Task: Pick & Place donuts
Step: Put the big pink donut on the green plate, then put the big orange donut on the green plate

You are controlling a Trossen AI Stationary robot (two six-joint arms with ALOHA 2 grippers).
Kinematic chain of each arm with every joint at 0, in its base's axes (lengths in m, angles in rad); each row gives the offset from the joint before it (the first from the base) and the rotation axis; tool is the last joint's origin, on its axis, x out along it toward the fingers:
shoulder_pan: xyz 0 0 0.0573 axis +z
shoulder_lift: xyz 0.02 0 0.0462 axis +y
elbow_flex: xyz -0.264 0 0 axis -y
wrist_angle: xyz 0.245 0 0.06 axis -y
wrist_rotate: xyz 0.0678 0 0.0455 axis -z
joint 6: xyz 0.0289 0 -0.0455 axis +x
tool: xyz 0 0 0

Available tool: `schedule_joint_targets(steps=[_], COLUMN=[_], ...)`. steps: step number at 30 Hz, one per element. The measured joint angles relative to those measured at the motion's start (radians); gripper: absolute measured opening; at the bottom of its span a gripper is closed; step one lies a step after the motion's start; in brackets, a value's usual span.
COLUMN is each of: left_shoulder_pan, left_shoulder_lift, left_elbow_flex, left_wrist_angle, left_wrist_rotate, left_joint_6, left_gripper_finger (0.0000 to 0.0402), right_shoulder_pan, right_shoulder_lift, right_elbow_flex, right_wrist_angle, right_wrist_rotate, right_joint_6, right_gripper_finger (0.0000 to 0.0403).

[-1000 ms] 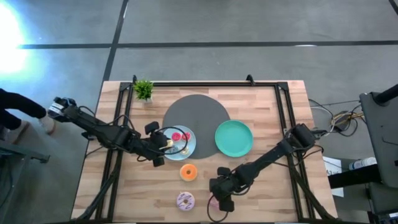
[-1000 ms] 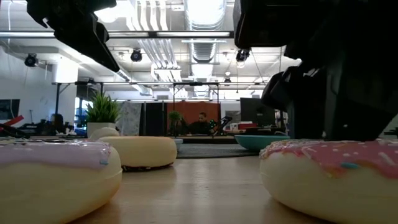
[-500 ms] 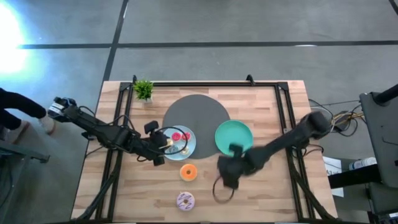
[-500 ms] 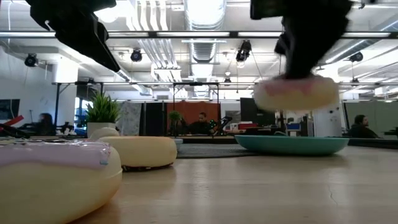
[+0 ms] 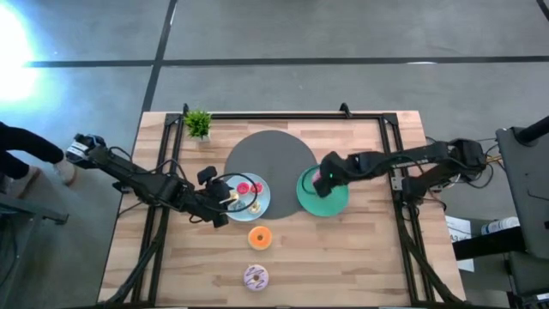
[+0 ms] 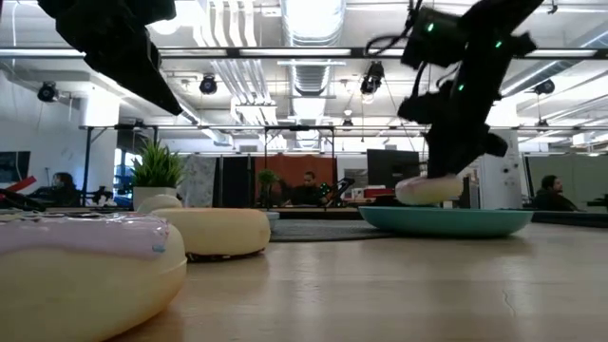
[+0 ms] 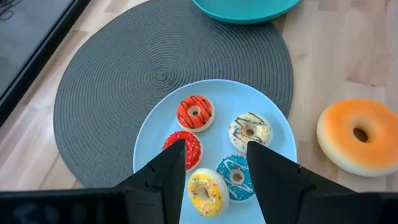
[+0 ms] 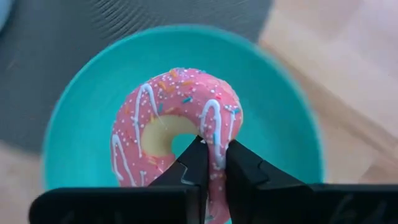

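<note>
The wooden surface [image 5: 343, 249] carries a grey mat [image 5: 270, 154] and a green plate [image 5: 330, 202]. Over that plate the right claw [image 8: 211, 163] pinches the pink donut [image 8: 177, 124], a grip the right wrist view shows. The left claw [image 7: 214, 165] hangs open above small donuts [image 7: 194, 112] on the blue plate [image 7: 149, 149]. Offices show behind.
</note>
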Motion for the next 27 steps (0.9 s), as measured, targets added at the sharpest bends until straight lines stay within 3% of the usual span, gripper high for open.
schedule_joint_targets(steps=[5, 10, 16, 24, 27], left_shoulder_pan=[0.000, 0.001, 0.001, 0.001, 0.001], left_shoulder_lift=[0.000, 0.000, 0.000, 0.000, 0.000], left_elbow_flex=[-0.003, -0.004, -0.004, -0.004, -0.004], left_wrist_angle=[0.002, 0.000, -0.001, -0.006, -0.009], left_wrist_rotate=[-0.001, -0.001, -0.002, -0.026, -0.027], left_joint_6=[0.001, -0.001, -0.006, -0.006, -0.007], left_gripper_finger=[0.0145, 0.0145, 0.0145, 0.0145, 0.0145], right_shoulder_pan=[-0.065, -0.073, -0.055, -0.053, -0.019], right_shoulder_lift=[0.066, 0.130, 0.159, 0.163, 0.141], right_elbow_flex=[-0.006, 0.057, 0.175, 0.237, 0.244], right_wrist_angle=[0.061, 0.002, -0.176, -0.218, -0.203], right_wrist_rotate=[-0.030, -0.031, 0.111, 0.164, 0.234], right_joint_6=[-0.048, -0.140, -0.275, -0.374, -0.398], right_gripper_finger=[0.0057, 0.0115, 0.0172, 0.0194, 0.0193])
